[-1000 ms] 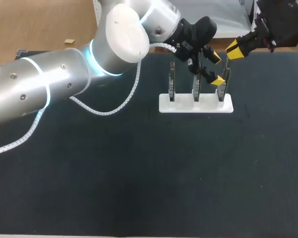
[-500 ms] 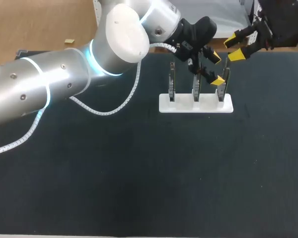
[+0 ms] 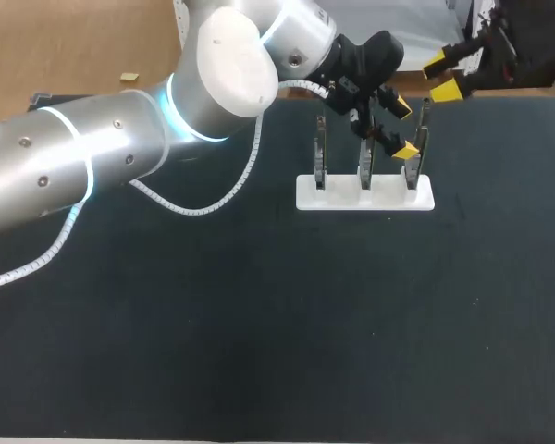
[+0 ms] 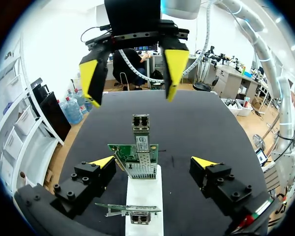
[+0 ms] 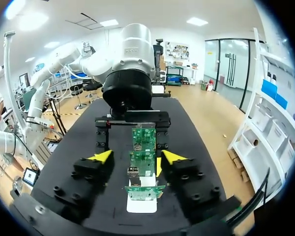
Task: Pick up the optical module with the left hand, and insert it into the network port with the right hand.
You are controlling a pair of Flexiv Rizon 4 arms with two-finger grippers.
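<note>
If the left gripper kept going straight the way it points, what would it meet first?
Likely the upright green card on the white stand, standing between the left gripper's open fingers; depth is unclear. The right gripper hangs farther along that line.

Your right tool (image 3: 440, 77) spreads its yellow tips apart and rises a little, near the far right edge of the worktop (image 3: 259, 324).
</note>
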